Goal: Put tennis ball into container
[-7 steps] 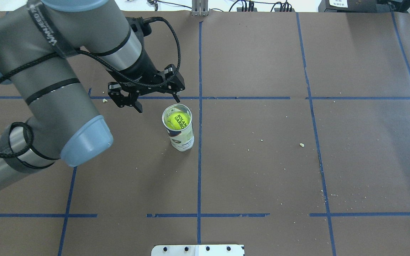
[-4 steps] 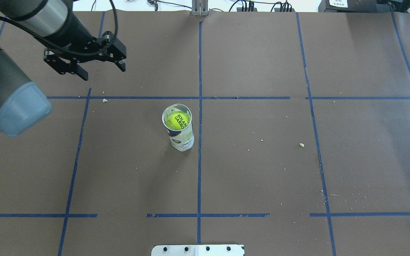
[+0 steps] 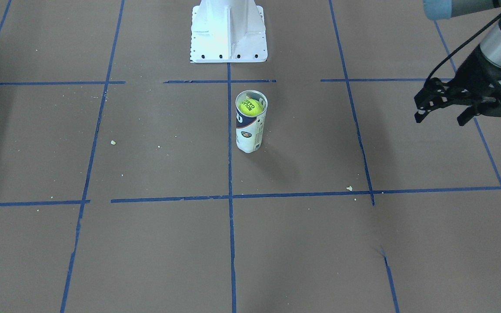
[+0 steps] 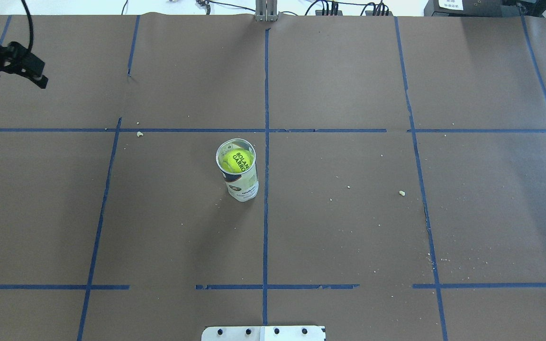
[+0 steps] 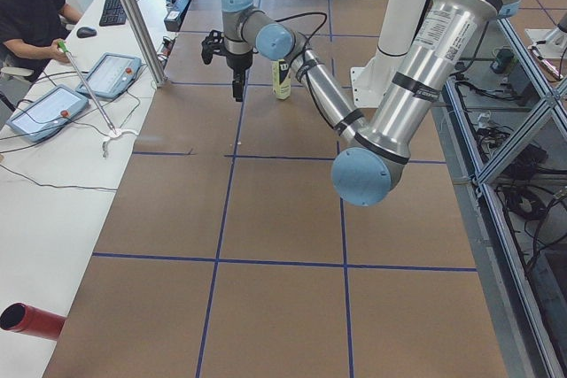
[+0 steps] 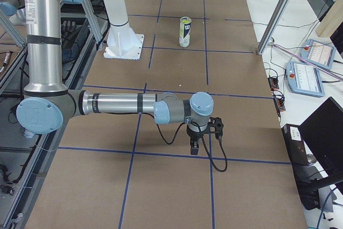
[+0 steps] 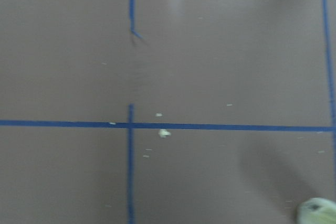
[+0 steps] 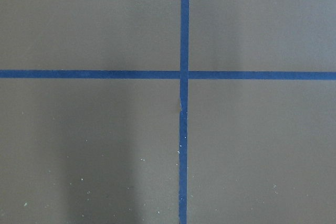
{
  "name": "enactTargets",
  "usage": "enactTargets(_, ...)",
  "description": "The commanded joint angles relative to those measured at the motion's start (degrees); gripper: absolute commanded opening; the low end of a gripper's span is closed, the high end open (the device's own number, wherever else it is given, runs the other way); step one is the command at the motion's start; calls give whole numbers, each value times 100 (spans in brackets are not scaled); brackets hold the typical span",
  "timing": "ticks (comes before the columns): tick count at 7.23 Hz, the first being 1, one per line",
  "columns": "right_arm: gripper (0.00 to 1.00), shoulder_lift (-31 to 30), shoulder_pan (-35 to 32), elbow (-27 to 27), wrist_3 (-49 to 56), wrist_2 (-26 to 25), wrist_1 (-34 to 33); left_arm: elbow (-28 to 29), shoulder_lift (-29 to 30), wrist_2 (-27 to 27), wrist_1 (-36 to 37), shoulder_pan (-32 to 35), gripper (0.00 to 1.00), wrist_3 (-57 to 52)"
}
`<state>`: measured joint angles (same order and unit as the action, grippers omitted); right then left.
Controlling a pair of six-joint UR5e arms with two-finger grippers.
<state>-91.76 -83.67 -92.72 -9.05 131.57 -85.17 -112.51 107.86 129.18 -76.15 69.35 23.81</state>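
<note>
The tennis ball (image 4: 237, 161), bright yellow-green with dark lettering, sits inside the top of the container (image 4: 242, 183), a clear tube with a white and navy label standing upright near the table's middle. The front-facing view shows the ball (image 3: 250, 107) just below the rim of the tube (image 3: 249, 132). My left gripper (image 3: 442, 116) hovers far off to the tube's side, open and holding nothing; in the overhead view it (image 4: 14, 80) is at the far left edge. My right gripper (image 6: 201, 139) shows only in the exterior right view, low over the table and far from the tube (image 6: 185, 31); it is open.
A white post stands behind the tube. Blue tape lines and small crumbs (image 4: 401, 192) mark the brown table cover. An operator (image 5: 27, 6) sits by tablets at a side desk, and a red cylinder (image 5: 31, 320) lies there.
My left arm has swung away from beside the tube to the far left edge of the overhead view, gripper staying open. Ball and tube have not moved.
</note>
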Motion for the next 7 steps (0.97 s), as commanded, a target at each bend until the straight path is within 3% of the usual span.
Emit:
enactTargets(1,100,0,0,0,0,0,0,735,-615,2,-197,901,100,-2135)
enactTargets(2,100,0,0,0,0,0,0,1113,-904,11,-616,1140,100,-2648)
enactTargets(5,100,0,0,0,0,0,0,1854,-1880,46,-2321,1545,100,-2759)
enactTargets(7,100,0,0,0,0,0,0,2056,-2162,55,-2220,1661,100,-2654)
